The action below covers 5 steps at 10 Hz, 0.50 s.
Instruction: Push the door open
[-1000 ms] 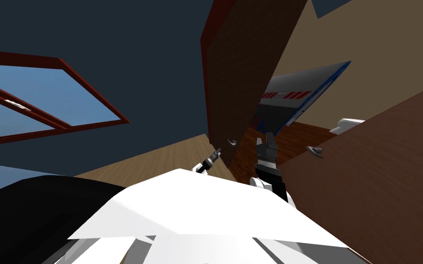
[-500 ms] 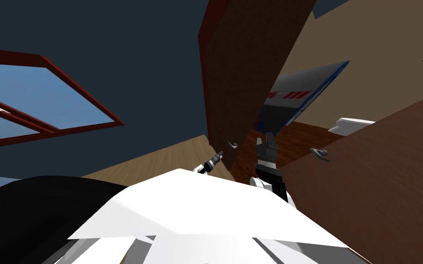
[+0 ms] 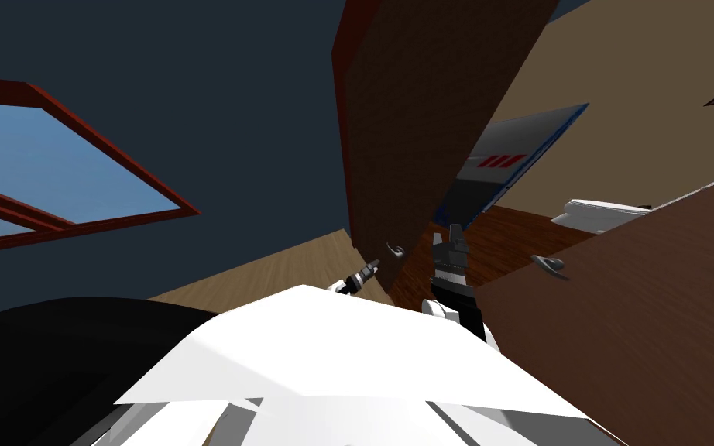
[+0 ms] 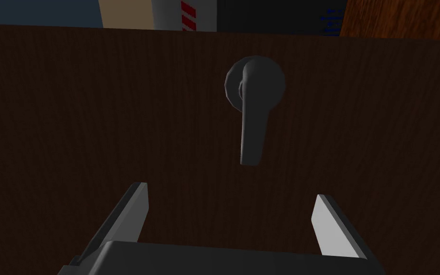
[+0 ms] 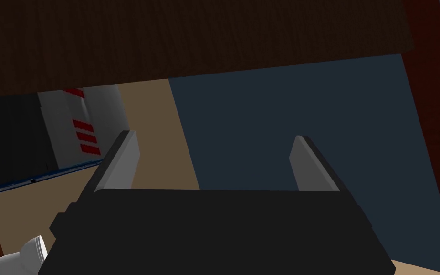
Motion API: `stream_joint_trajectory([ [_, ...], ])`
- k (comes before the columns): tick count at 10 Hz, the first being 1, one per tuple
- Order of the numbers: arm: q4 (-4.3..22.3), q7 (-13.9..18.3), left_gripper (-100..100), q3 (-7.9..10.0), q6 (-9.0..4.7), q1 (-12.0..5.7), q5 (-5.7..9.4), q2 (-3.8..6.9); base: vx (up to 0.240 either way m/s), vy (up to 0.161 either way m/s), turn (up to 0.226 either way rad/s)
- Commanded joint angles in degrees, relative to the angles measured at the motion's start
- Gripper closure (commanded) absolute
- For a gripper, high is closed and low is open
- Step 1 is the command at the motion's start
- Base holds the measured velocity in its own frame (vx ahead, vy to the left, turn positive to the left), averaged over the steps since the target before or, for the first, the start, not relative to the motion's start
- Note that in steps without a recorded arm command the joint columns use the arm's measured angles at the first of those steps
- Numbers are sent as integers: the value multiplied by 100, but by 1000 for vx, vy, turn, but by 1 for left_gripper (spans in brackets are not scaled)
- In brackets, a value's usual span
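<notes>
A dark brown door [image 3: 417, 116] stands ajar ahead of me, with a grey lever handle [image 3: 394, 249] low on its near face. My left gripper [image 3: 369, 269] is held close to that face, just short of the lever. In the left wrist view the lever [image 4: 252, 110] hangs ahead of the open left gripper [image 4: 231, 215], with nothing between the fingers [image 4: 128, 215]. I cannot tell whether the fingertips touch the door. My right gripper [image 3: 454, 236] is raised in the gap beside the door's free edge. It [image 5: 212, 162] is open and empty under the door's edge [image 5: 190, 38].
A second brown door [image 3: 642, 310] with its own lever [image 3: 547, 263] stands close on my right. Through the gap I see a grey panel with red stripes [image 3: 502, 162], a white fixture [image 3: 599, 213] and a reddish wood floor. A red-framed window [image 3: 77, 170] is on the dark blue wall at left.
The whole head view has shifted as I moved: the window slid left. The middle door now hides more of the striped panel. My left gripper has crept a little closer to the lever.
</notes>
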Motion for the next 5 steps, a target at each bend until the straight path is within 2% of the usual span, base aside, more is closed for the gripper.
stream_joint_trajectory([
  [1,189,90,-100,-118,-26,-75,-60,-44,173,72,-45],
  [2,353,127,-100,-178,-72,-134,-90,-85,180,60,-53],
  [4,497,160,-100,-231,-113,-186,-117,-128,118,45,-15],
  [5,474,123,-100,-200,-114,-167,-103,-128,48,20,-6],
])
